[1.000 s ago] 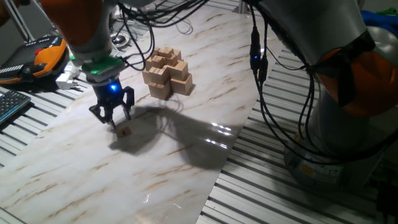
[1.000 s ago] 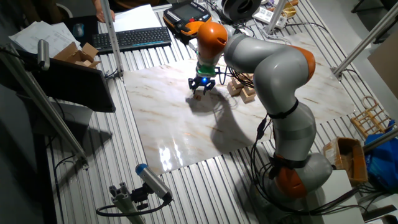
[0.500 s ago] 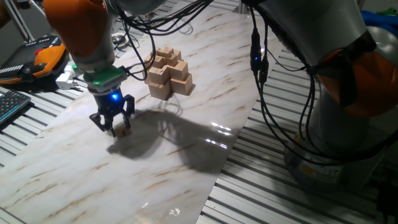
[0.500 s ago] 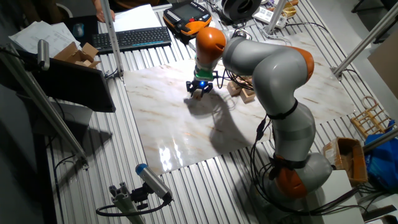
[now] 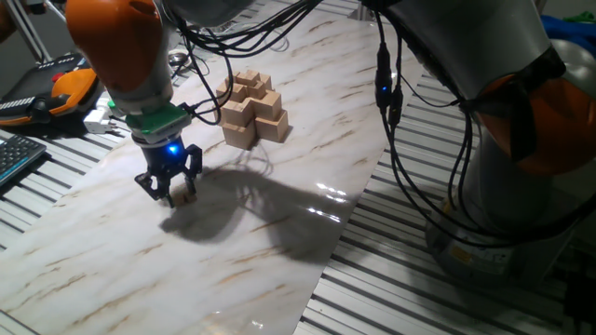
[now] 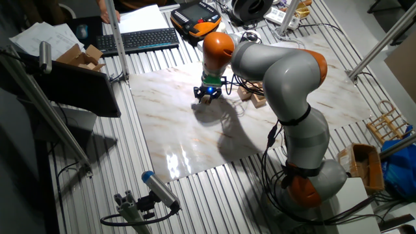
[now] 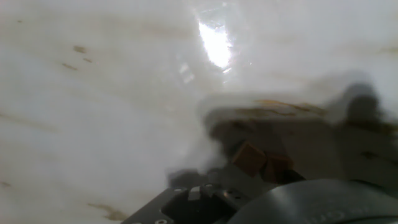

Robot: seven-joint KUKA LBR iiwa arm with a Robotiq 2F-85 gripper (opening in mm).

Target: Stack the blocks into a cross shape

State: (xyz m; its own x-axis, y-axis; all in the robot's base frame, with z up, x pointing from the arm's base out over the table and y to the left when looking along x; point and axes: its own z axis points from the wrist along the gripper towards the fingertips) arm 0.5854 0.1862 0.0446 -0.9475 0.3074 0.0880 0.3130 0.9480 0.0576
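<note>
Locate the two-finger gripper (image 5: 170, 192) of the orange-and-grey arm: it is lowered onto the white marble-patterned tabletop (image 5: 270, 233), well apart from the tiered pile of light-tan wooden cubes (image 5: 251, 109). The tiny light-tan wooden cube (image 5: 185, 195) lies on the tabletop between the black fingers (image 5: 150, 182), on the far side of the gripper from the pile in the other fixed view (image 6: 206, 97). You cannot tell whether the fingers press the cube or stand slightly spread around it. In the blurred hand view, the cube (image 7: 250, 155) appears just ahead of the gripper body, resting on the tabletop (image 7: 93, 112).
</note>
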